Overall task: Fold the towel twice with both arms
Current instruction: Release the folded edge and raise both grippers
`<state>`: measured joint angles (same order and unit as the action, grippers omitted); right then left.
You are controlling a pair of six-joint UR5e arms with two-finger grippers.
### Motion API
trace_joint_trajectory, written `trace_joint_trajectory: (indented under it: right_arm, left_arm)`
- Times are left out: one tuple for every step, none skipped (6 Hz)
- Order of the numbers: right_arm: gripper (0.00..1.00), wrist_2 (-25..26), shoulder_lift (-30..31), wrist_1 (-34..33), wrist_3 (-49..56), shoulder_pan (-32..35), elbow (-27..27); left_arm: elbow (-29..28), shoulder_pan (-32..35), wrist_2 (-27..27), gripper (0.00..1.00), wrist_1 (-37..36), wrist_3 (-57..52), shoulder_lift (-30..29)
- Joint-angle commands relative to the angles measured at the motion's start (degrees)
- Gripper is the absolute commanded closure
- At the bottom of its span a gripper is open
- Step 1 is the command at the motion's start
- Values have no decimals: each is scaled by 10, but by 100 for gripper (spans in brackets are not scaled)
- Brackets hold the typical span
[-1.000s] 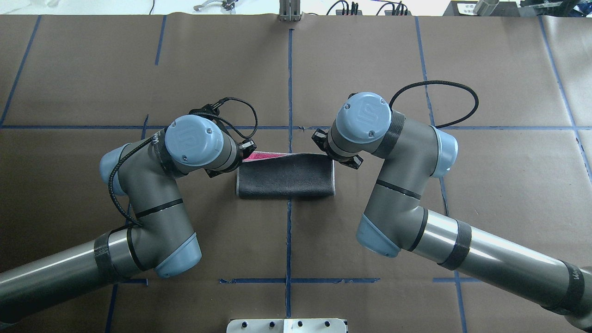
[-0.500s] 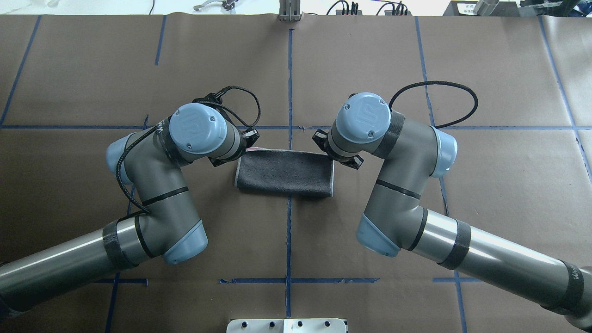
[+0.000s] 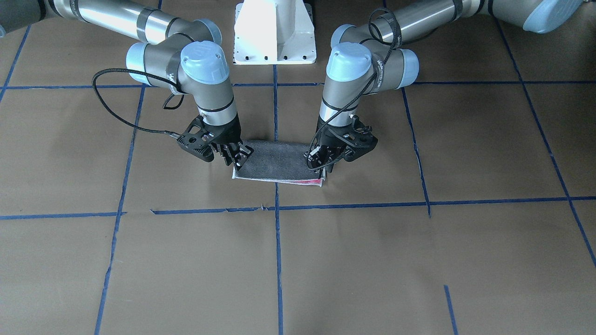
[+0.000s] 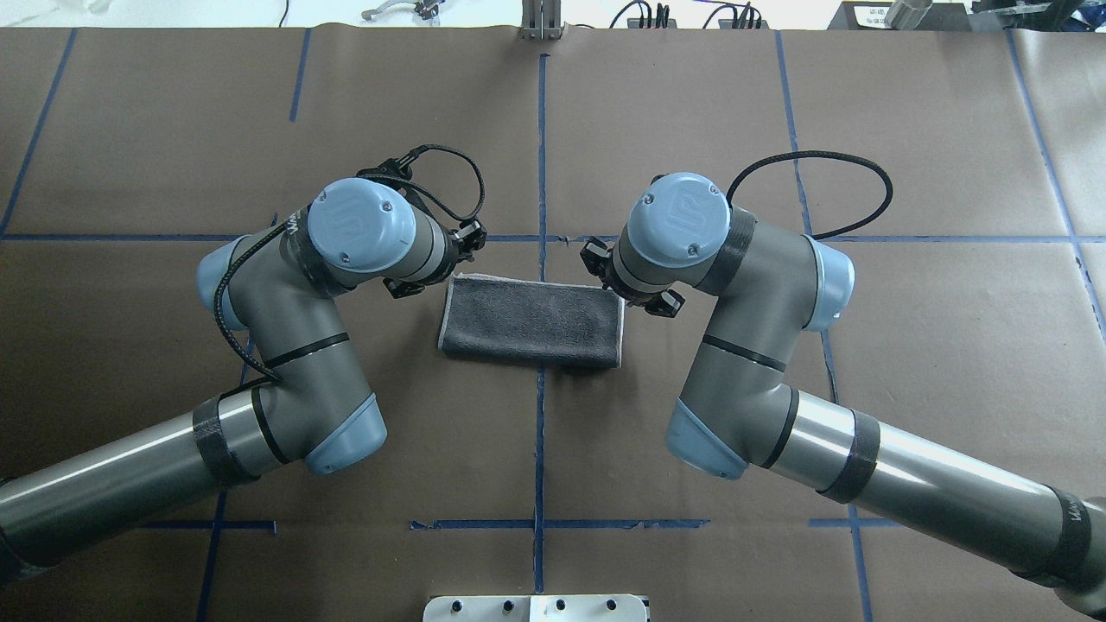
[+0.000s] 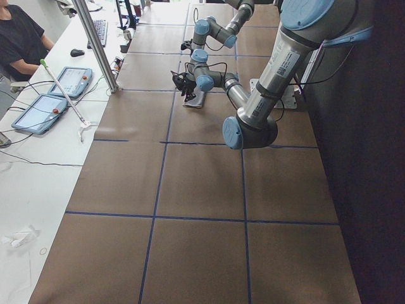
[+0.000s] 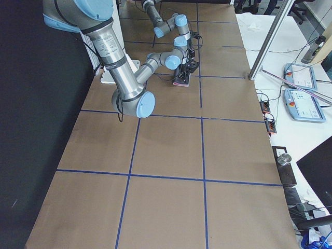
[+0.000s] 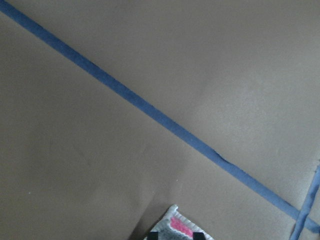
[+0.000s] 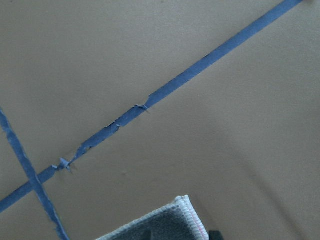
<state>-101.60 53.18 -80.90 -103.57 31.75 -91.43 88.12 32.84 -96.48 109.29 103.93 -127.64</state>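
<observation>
The towel lies on the brown table, folded once into a flat rectangle with the grey face up. A strip of pink shows at its far edge in the front view. My left gripper is down on the towel's far left corner. The left wrist view shows that corner, pink inside, between the narrow-set fingertips. My right gripper stands over the far right corner. The right wrist view shows its fingertips set just as close together around the corner.
Blue tape lines cross the brown paper cover. The white pedestal base is behind the towel on the robot's side. A metal post stands at the far edge. An operator and tablets are at a side table.
My left gripper carried the towel's left corner away from the robot and set it down. The pink strip seen earlier is now hidden from above and the fold lies flat. The right arm barely moved.
</observation>
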Motion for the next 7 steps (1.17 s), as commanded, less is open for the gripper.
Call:
trace_joint_trajectory:
  right_arm:
    - [0, -31, 13, 0, 0, 9, -51]
    - [0, -44, 49, 0, 0, 18, -101]
    - [0, -55, 61, 0, 0, 26, -120]
    - [0, -54, 61, 0, 0, 24, -122]
    - [0, -54, 63, 0, 0, 24, -123]
    - [0, -54, 62, 0, 0, 23, -124]
    - [0, -54, 62, -3, 0, 23, -128]
  left_arm:
    - [9, 4, -5, 23, 14, 1, 6]
    - [17, -7, -5, 23, 8, 13, 6]
    - [19, -28, -15, 23, 10, 77, 30]
    - [35, -30, -36, 23, 4, 92, 44]
    - [36, -33, -38, 23, 4, 120, 58]
    - [38, -37, -46, 23, 3, 126, 57]
    - [33, -56, -46, 24, 4, 137, 59]
